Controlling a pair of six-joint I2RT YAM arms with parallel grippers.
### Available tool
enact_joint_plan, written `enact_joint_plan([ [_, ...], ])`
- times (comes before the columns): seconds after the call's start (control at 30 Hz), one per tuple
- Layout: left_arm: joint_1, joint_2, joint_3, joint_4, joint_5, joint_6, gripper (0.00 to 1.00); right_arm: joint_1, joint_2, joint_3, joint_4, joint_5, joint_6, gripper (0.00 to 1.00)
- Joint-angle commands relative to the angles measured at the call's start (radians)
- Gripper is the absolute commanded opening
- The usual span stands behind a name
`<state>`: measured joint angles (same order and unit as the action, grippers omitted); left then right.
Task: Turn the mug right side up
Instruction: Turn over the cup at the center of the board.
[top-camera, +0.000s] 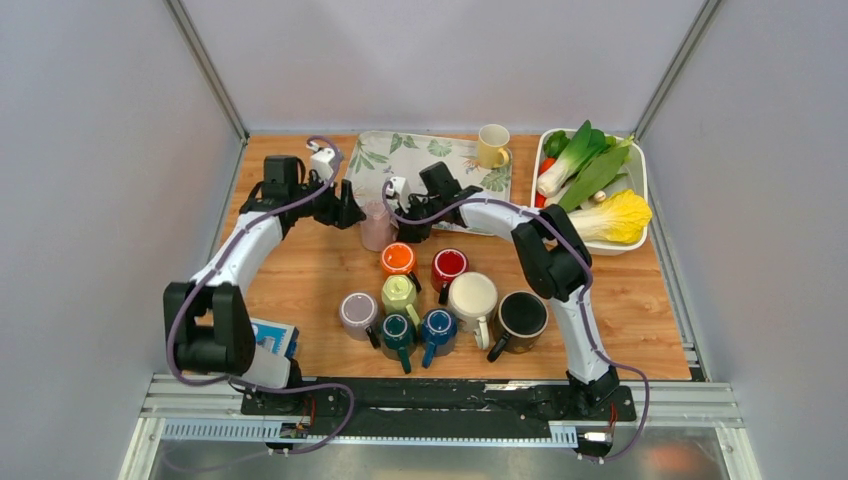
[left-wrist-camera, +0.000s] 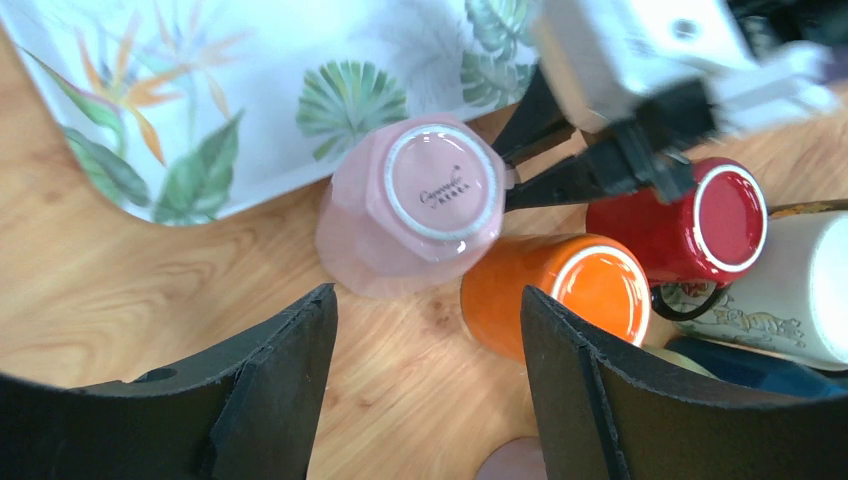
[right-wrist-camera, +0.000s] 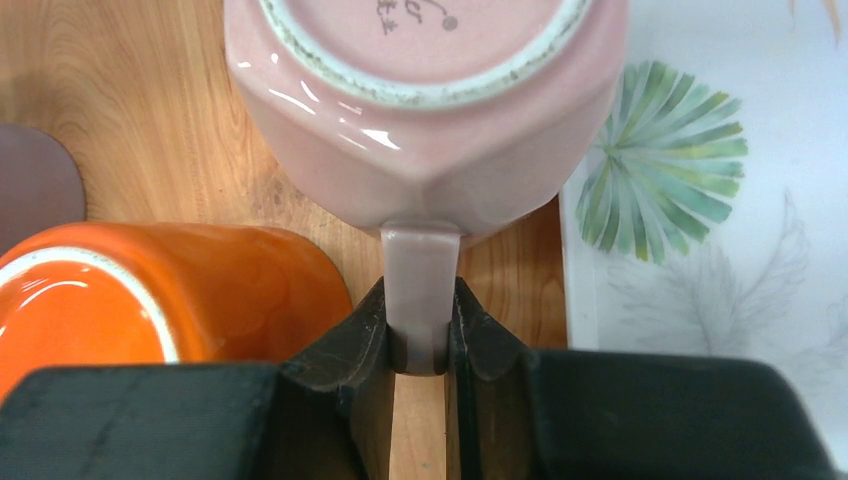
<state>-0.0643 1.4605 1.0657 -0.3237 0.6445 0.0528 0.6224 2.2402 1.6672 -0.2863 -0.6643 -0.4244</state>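
**Thin grip on the handle, crowded neighbours**

The pink mug (top-camera: 377, 226) stands upside down on the tabletop (top-camera: 300, 280), just beside the near left corner of the leaf-print tray (top-camera: 400, 155). I cannot tell whether it touches the tray's rim. The right hand (right-wrist-camera: 420, 330) is clamped on the mug's handle (right-wrist-camera: 420, 270), one finger on each flat side. The left hand (left-wrist-camera: 428, 295) hangs over the mug from the side away from the tray, fingers wide apart and holding nothing.

The main risk is the grip itself. The handle is a narrow glazed strap and the whole body hangs off to one side of it, so the mug may swivel or slide between the fingers once it is lifted and rotated. The orange mug (top-camera: 398, 259) stands upside down just beyond the pink one, away from the tray, and a wide swing could knock it. A low swing the other way could catch the tray's rim.

The mug is pale pink and glossy, with faceted sides. Its upturned base has a white foot ring around small printed script.
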Motion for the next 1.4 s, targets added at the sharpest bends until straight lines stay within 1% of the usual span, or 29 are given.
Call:
enact_joint_plan([
  [0.0,-0.001,-0.171,-0.088,0.075,-0.055,0.197,0.75,-0.031,-0.093,0.1,0.065,-0.087,0.125,0.0],
  [0.03,-0.005,-0.187,-0.104,0.093,-0.067,0.221,0.75,-0.042,-0.088,0.123,0.07,-0.097,0.17,0.0],
  [0.1,-0.015,-0.233,-0.156,0.196,-0.1,0.301,0.75,-0.071,-0.082,0.158,0.097,-0.15,0.276,0.0],
  [0.13,-0.028,-0.262,-0.196,0.23,-0.127,0.364,0.76,-0.087,-0.081,0.174,0.113,-0.173,0.327,0.0],
  [0.17,-0.035,-0.293,-0.219,0.31,-0.141,0.396,0.76,-0.103,-0.076,0.189,0.123,-0.212,0.372,0.0],
  [0.2,-0.053,-0.307,-0.263,0.352,-0.175,0.472,0.76,-0.121,-0.065,0.231,0.124,-0.261,0.41,0.0],
  [0.23,-0.071,-0.337,-0.286,0.442,-0.19,0.512,0.77,-0.137,-0.043,0.273,0.123,-0.311,0.495,0.0],
  [0.33,-0.093,-0.372,-0.382,0.602,-0.212,0.684,0.78,-0.187,0.054,0.421,0.134,-0.472,0.752,0.0],
  [0.37,-0.104,-0.374,-0.41,0.676,-0.214,0.708,0.78,-0.199,0.08,0.459,0.152,-0.521,0.804,0.0],
  [0.4,-0.111,-0.371,-0.421,0.711,-0.225,0.743,0.78,-0.207,0.097,0.474,0.175,-0.552,0.844,0.0],
  [0.43,-0.129,-0.361,-0.437,0.771,-0.231,0.757,0.79,-0.216,0.102,0.466,0.226,-0.581,0.888,0.0],
  [0.47,-0.137,-0.353,-0.439,0.793,-0.245,0.782,0.79,-0.223,0.1,0.442,0.31,-0.609,0.969,0.0],
  [0.53,-0.169,-0.322,-0.446,0.88,-0.273,0.809,0.8,-0.229,0.1,0.417,0.41,-0.661,1.042,0.0],
  [0.57,-0.192,-0.296,-0.454,0.941,-0.284,0.817,0.8,-0.231,0.103,0.412,0.428,-0.687,1.058,0.0],
  [0.7,-0.242,-0.214,-0.478,1.141,-0.326,0.934,0.83,-0.231,0.103,0.383,0.516,-0.783,1.132,0.0],
  [0.83,-0.256,-0.134,-0.471,1.264,-0.329,1.034,0.84,-0.231,0.101,0.351,0.613,-0.835,1.211,0.0],
  [0.9,-0.264,-0.065,-0.481,1.409,-0.35,1.077,0.87,-0.228,0.102,0.334,0.656,-0.853,1.24,0.0],
  [0.93,-0.275,0.0,-0.484,1.529,-0.359,1.101,0.88,-0.227,0.105,0.325,0.671,-0.869,1.248,0.0],
  [0.97,-0.282,0.035,-0.481,1.586,-0.378,1.175,0.87,-0.223,0.106,0.315,0.682,-0.877,1.257,0.0],
  [1.0,-0.292,0.114,-0.476,1.717,-0.384,1.208,0.87,-0.221,0.109,0.308,0.687,-0.883,1.266,0.0],
  [1.07,-0.299,0.222,-0.452,1.886,-0.39,1.289,0.87,-0.22,0.118,0.31,0.689,-0.887,1.273,0.0],
  [1.1,-0.301,0.249,-0.432,1.918,-0.385,1.333,0.86,-0.22,0.121,0.315,0.686,-0.888,1.274,0.0],
  [1.13,-0.301,0.279,-0.415,1.939,-0.382,1.345,0.82,-0.22,0.124,0.318,0.683,-0.886,1.274,0.0],
  [1.17,-0.302,0.284,-0.41,1.942,-0.376,1.344,0.74,-0.222,0.122,0.317,0.682,-0.883,1.274,0.0],
  [1.2,-0.301,0.282,-0.406,1.939,-0.372,1.326,0.69,-0.222,0.121,0.313,0.681,-0.879,1.272,0.0],
  [1.23,-0.303,0.278,-0.406,1.935,-0.36,1.317,0.55,-0.225,0.119,0.308,0.681,-0.872,1.268,0.0],
  [1.27,-0.304,0.265,-0.413,1.922,-0.35,1.299,0.48,-0.228,0.115,0.302,0.677,-0.861,1.261,0.01],
  [1.3,-0.306,0.258,-0.418,1.916,-0.348,1.291,0.25,-0.231,0.111,0.298,0.676,-0.852,1.255,0.02],
  [1.37,-0.314,0.228,-0.436,1.894,-0.351,1.274,0.04,-0.234,0.107,0.294,0.668,-0.838,1.242,0.06],
])
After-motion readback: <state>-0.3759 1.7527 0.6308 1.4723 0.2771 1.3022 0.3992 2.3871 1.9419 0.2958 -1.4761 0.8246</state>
